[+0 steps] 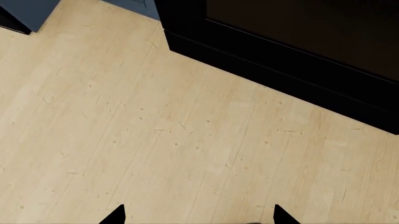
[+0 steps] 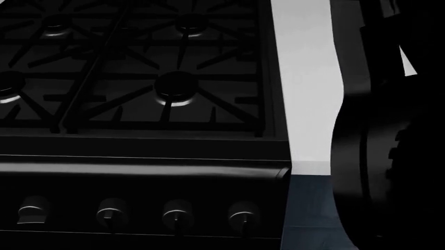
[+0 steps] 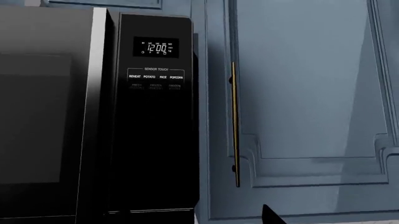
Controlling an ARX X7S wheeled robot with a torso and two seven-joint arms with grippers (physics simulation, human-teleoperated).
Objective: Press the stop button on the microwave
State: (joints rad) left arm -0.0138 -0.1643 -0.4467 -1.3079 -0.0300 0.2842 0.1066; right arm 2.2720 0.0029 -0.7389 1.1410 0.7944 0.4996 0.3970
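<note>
Fingers [image 3: 271, 214] apart from microwave [image 3: 153, 116]

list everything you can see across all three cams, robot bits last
microwave: one, black, in the right wrist view beside the blue cabinet; display reads 12:00; stop button not legible
cabinet door: one, blue, with a slim brass handle
stove: one, black gas cooktop, filling the head view
stove knobs: four, silver-tipped, along the stove front
countertop: one strip, pale grey, right of the stove
floor: light wood, left wrist view
appliance base: one, black, on the floor
right arm: dark, at the head view's right edge
left claw: black fingertips apart
right claw: one black tip visible
</note>
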